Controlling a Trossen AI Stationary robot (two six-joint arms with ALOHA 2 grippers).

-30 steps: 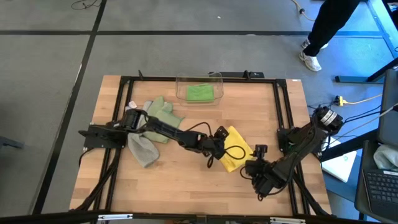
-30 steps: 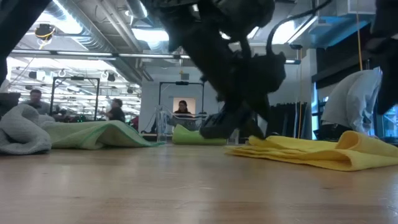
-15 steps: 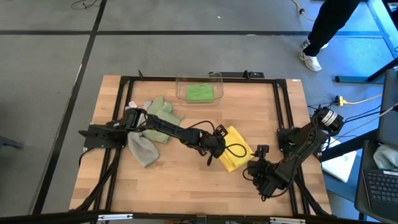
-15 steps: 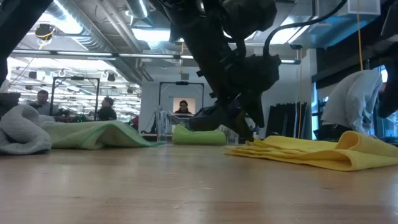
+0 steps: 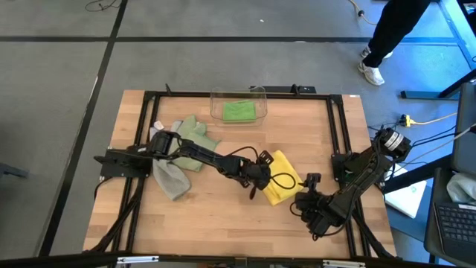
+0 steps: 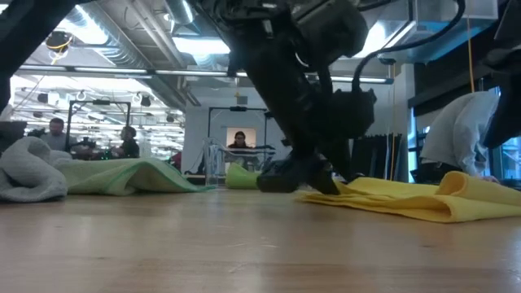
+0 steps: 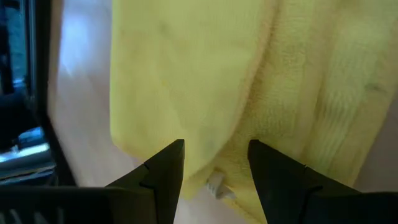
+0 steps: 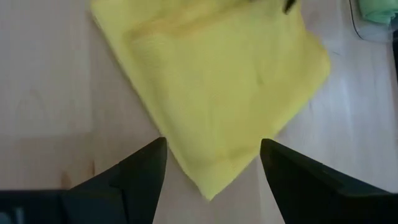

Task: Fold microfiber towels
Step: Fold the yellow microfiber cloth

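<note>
One yellow towel [image 5: 280, 182] lies folded mid-table [image 5: 223, 223]; left gripper [image 5: 255, 186] sits at its edge, fingers apart, holding nothing. Right gripper [image 5: 305, 205] hovers just beside it, wide open, empty. Sage [image 5: 192, 138] and grey [image 5: 171, 179] towels lie left, a green one [image 5: 239, 111] in the bin [image 5: 260, 93]. People [image 6: 55, 130] stand in the room behind.

Left arm extends across the table centre, its left gripper [image 5: 255, 187] low, fingers parted. Right arm is bent at the near right; right gripper [image 5: 300, 204] fingers spread wide.

Fuzzy cloth yellow towel [image 5: 280, 179], wooden table [image 5: 223, 216]
</note>
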